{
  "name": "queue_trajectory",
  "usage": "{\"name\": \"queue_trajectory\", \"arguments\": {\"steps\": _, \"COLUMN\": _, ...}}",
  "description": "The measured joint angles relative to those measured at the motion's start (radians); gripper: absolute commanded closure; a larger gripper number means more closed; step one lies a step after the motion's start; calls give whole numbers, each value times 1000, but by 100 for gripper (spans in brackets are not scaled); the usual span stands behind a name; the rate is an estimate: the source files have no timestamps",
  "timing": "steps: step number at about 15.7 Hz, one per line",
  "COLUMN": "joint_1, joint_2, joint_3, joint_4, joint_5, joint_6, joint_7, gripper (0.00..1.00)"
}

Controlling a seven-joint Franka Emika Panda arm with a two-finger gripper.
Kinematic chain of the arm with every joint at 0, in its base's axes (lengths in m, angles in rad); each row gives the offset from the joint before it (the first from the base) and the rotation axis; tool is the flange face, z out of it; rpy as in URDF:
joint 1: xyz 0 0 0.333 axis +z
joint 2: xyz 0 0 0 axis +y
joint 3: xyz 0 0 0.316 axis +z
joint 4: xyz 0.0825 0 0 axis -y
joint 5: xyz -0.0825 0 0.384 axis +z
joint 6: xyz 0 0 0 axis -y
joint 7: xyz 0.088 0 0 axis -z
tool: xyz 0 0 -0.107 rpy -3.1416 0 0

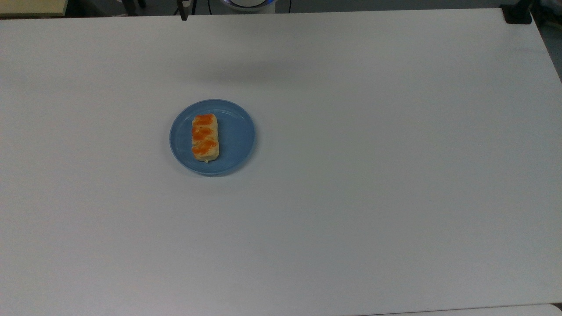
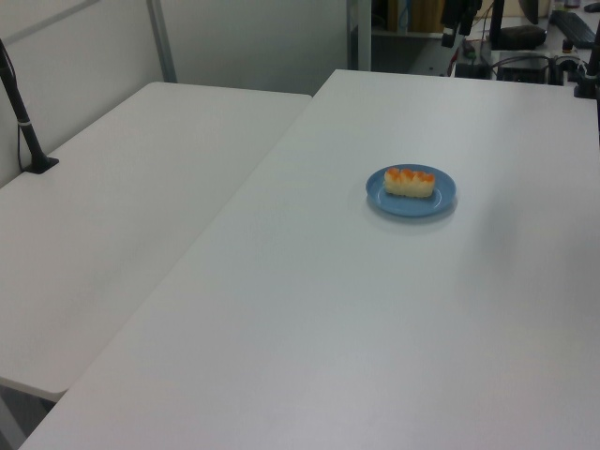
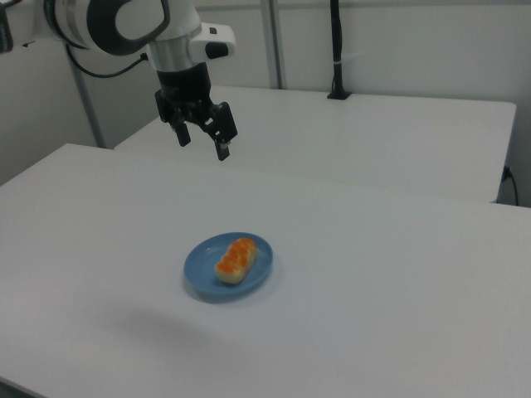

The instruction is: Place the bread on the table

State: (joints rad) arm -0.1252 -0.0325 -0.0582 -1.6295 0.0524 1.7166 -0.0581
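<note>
The claw point(image 3: 202, 142) hangs empty with its fingers apart, high above the table point(image 3: 398, 274). The bread point(image 3: 235, 259) lies well below it and toward the right view's right, resting on the blue plate point(image 3: 199, 278). By my reading nothing is done yet: descent, grasp, lift and placing remain.

Bread point(image 1: 205, 138) lies on the plate point(image 1: 237, 136), toward its nine o'clock in the top view; plate sits on the desk point(image 1: 373, 175); gripper point(image 3: 203, 138) hangs well above, at the plate's eleven o'clock in the right view
</note>
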Motion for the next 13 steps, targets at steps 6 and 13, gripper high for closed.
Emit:
{"name": "queue_trajectory", "arguments": {"steps": 6, "joint_1": 0, "joint_2": 0, "joint_3": 0, "joint_4": 0, "joint_5": 0, "joint_6": 0, "joint_7": -31, "gripper": 0}}
{"name": "queue_trajectory", "arguments": {"steps": 13, "joint_1": 0, "joint_2": 2, "joint_3": 1, "joint_4": -1, "joint_5": 0, "joint_6": 0, "joint_7": -33, "gripper": 0}}
